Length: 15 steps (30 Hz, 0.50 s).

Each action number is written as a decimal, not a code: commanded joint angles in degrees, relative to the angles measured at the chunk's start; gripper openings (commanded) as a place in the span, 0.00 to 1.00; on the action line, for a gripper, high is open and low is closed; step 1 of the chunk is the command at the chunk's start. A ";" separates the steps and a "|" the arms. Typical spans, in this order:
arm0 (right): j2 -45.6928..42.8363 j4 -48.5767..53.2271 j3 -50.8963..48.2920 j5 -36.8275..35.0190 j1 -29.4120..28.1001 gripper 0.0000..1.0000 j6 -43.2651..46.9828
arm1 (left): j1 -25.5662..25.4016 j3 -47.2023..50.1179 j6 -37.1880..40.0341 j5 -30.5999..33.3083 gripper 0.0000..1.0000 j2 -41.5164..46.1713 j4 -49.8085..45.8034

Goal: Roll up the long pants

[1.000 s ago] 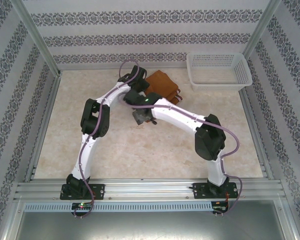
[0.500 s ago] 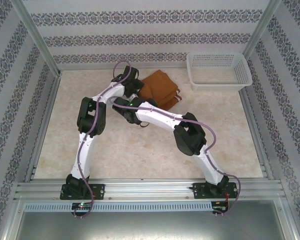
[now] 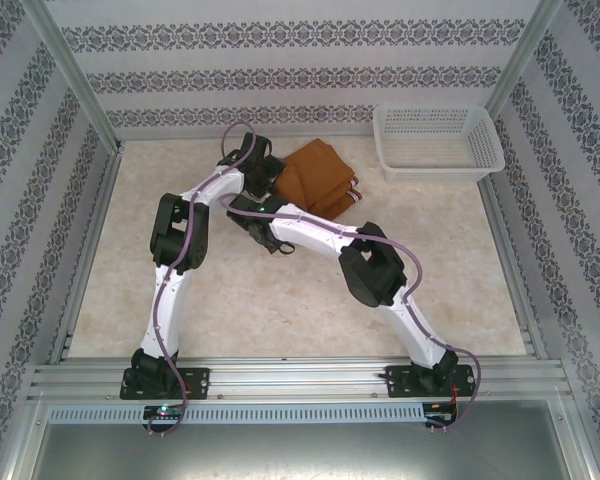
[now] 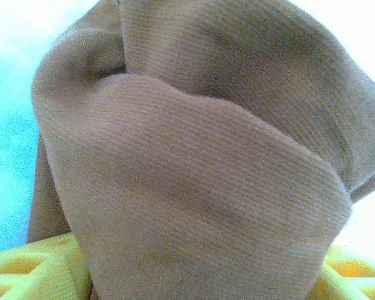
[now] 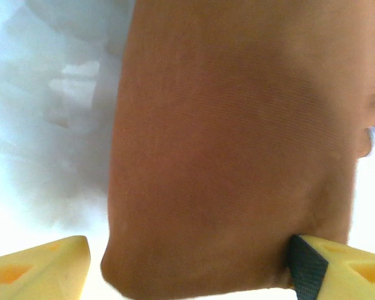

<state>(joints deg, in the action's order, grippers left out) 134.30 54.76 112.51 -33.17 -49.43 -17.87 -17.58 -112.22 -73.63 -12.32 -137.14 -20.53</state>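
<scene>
Our right gripper [image 5: 187, 256] has jaws apart round the pants [image 3: 320, 178]. Left gripper [image 4: 190, 275], we cannot tell. If we let go, they may flop open.

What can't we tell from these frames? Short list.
1. Left wrist view: whether the left gripper pinches the long pants; cloth bulges over its fingers.
2. Top view: the pants' left edge, hidden behind the left arm; its folds are too small to count.
3. Right wrist view: pants cut off by the top edge; background blurred white.
</scene>
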 commanded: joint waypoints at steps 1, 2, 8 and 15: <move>2.36 -4.81 -7.76 9.58 4.46 0.80 -0.04 | -5.46 0.34 1.81 3.17 0.77 1.50 -5.11; 1.45 -6.18 -9.43 10.41 5.12 0.77 -0.32 | -5.38 0.62 1.97 3.05 0.77 1.86 -4.98; 2.20 -4.41 -7.90 14.52 9.57 0.60 -0.24 | -5.36 3.66 2.56 1.51 0.78 5.67 -2.77; -1.16 -7.18 -11.55 21.19 12.42 0.34 -1.96 | -5.26 7.62 4.35 2.42 0.85 11.97 -1.77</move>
<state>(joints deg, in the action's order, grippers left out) 131.44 47.77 104.16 -17.69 -42.33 -18.85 -21.82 -105.95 -71.18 -9.43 -128.40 -20.88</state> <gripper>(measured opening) 0.356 0.835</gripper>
